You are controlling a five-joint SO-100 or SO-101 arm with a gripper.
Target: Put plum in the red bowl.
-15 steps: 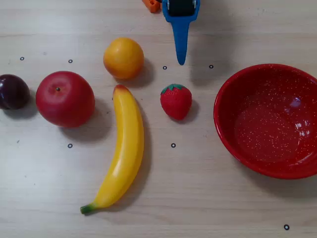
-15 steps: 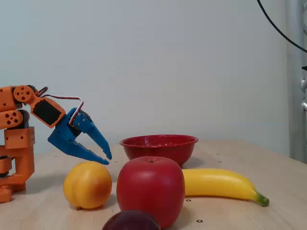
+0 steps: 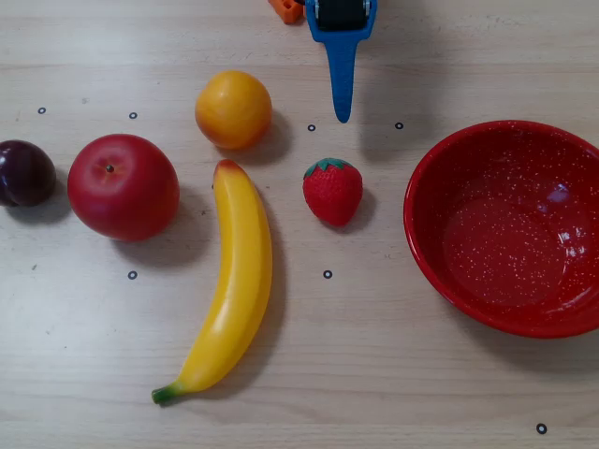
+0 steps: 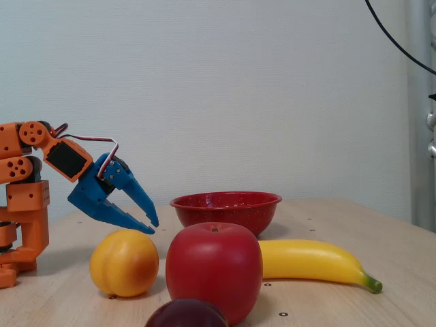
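Five pieces of fruit and one bowl lay on a pale wooden table (image 3: 393, 374), seen from above and from a low side camera. In the overhead view, the plum (image 3: 25, 173), small, dark and glossy, sat at the far left edge, just beside a larger red apple (image 3: 123, 186). To the right of the apple a yellow banana (image 3: 234, 281) ran from top to bottom, its green stem at the lower end. An orange (image 3: 233, 109) sat above the banana's upper tip, and a red strawberry (image 3: 332, 191) with a green top lay to the banana's right. The red bowl (image 3: 430, 253), wide, speckled with white and with nothing inside, took up the right side, well apart from the plum.

The blue gripper (image 3: 343, 112) reached in from the top edge, pointing down toward the strawberry without touching any fruit. In the fixed view, the gripper (image 4: 151, 225) hung off the table on an orange arm (image 4: 27, 184) at the left, tilted downward above the orange (image 4: 124, 263). Its two fingers stood narrowly parted at the tips and held nothing. In this view, only the top of the plum (image 4: 186, 313) showed at the bottom edge, in front of the apple (image 4: 214, 270), with the red bowl (image 4: 225, 210) behind.
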